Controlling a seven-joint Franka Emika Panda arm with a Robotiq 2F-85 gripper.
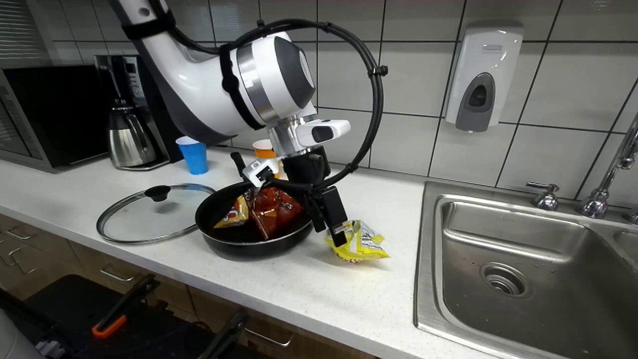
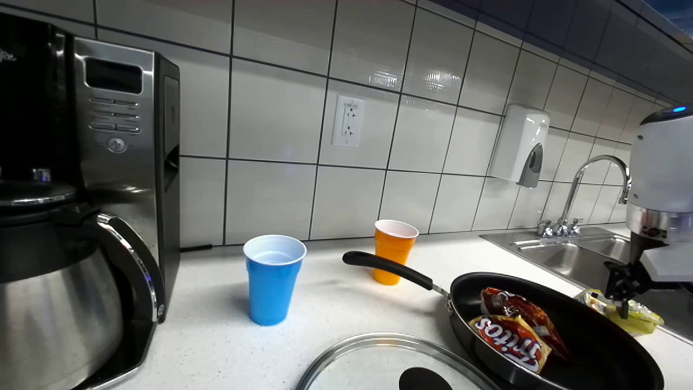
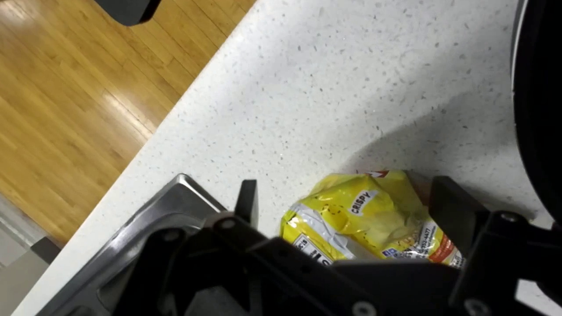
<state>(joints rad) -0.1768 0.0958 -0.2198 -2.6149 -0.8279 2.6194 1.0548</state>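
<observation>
A crumpled yellow snack bag (image 3: pixel 351 206) lies on the white counter, partly covered by the gripper's linkage in the wrist view. My gripper (image 3: pixel 345 191) is open above it, one finger on each side of the bag. The left finger (image 3: pixel 247 199) stands apart from the bag, while the right finger (image 3: pixel 452 210) overlaps its edge; whether they touch I cannot tell. In an exterior view the yellow bag (image 1: pixel 363 247) sits just beyond the fingertips. Beside it is a black pan (image 1: pixel 249 249) holding a Fritos bag (image 2: pixel 511 341) and red bags (image 1: pixel 274 207).
A glass lid (image 1: pixel 124 229) lies next to the pan. Behind stand a blue cup (image 1: pixel 193 157) and an orange cup (image 2: pixel 394 249), near the pan's handle (image 2: pixel 387 265). A steel sink (image 1: pixel 426 279) borders the bag's other side. A coffee maker (image 2: pixel 124 162) stands farther along.
</observation>
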